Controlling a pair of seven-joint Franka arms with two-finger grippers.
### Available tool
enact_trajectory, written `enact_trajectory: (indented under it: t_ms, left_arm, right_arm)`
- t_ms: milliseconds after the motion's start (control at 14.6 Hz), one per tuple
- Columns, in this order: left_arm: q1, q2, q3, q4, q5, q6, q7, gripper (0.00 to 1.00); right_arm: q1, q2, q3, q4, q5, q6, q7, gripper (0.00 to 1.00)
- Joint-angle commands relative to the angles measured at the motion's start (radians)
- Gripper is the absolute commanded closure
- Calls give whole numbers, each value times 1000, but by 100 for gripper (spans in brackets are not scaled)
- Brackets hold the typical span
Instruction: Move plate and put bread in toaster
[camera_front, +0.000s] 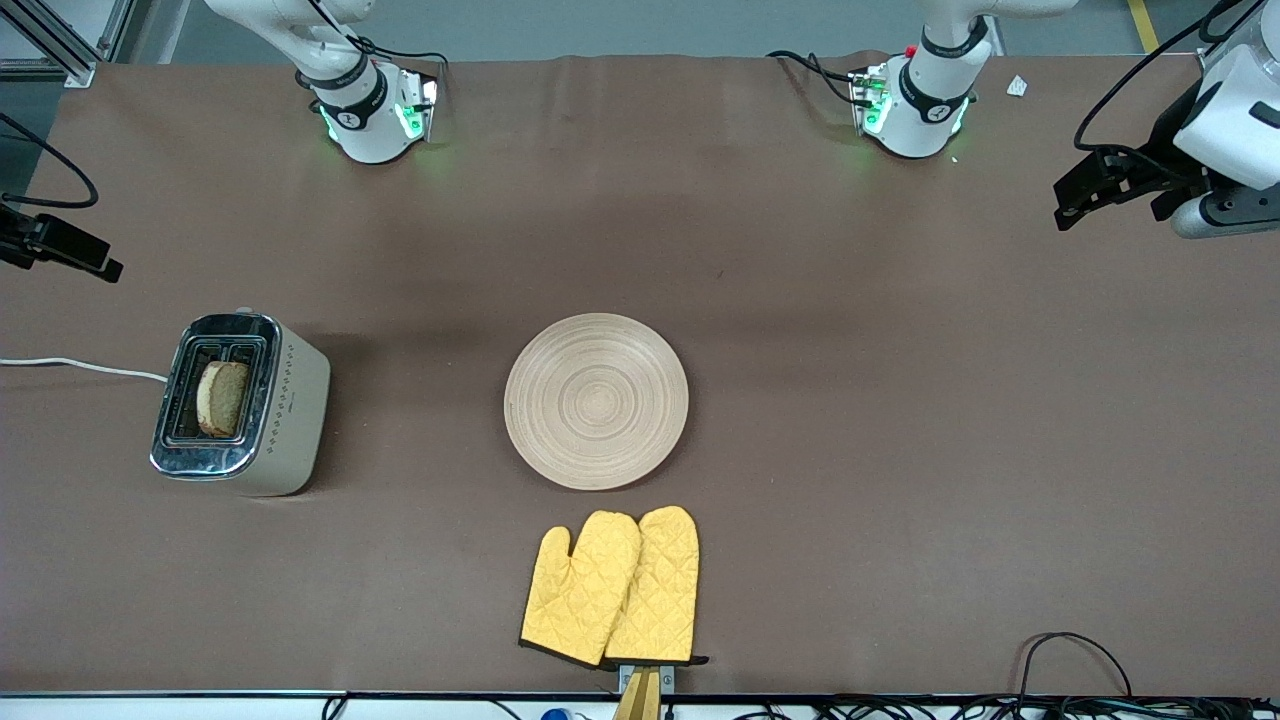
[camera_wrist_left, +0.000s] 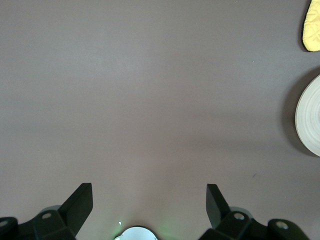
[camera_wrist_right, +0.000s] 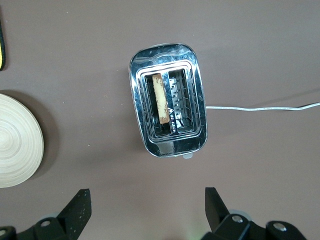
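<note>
The cream toaster (camera_front: 292, 415) stands toward the right arm's end of the table. The brown bread slice (camera_front: 222, 397) stands upright in one of its two slots, the one on the plate's side; the other slot is empty. It shows edge-on in the right wrist view (camera_wrist_right: 159, 98). The round light-wood plate (camera_front: 596, 400) lies empty mid-table. My right gripper (camera_front: 105, 266) is open and empty, up over the table's end past the toaster (camera_wrist_right: 167, 146). My left gripper (camera_front: 1068, 208) is open and empty, over the left arm's end of the table, over bare cloth (camera_wrist_left: 148, 187).
A pair of yellow oven mitts (camera_front: 612, 587) lies nearer the front camera than the plate. The toaster's white cord (camera_front: 80, 365) runs off the table's end. A brown cloth (camera_front: 900, 420) covers the table. The plate's edge (camera_wrist_left: 310, 117) and a mitt (camera_wrist_left: 312, 25) show in the left wrist view.
</note>
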Motion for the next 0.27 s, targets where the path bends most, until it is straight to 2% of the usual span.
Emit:
enact_trajectory:
  t_ms: [0,205]
  left_arm:
    - [-10,10,1,22,15,-6,16,0]
    - [-14,10,-1,22,20,-4,15,0]
  right_arm:
    - [-12,-15,8,-21,22,12,-12,0]
    - [-11,-15,9,-21,22,11,-12,0]
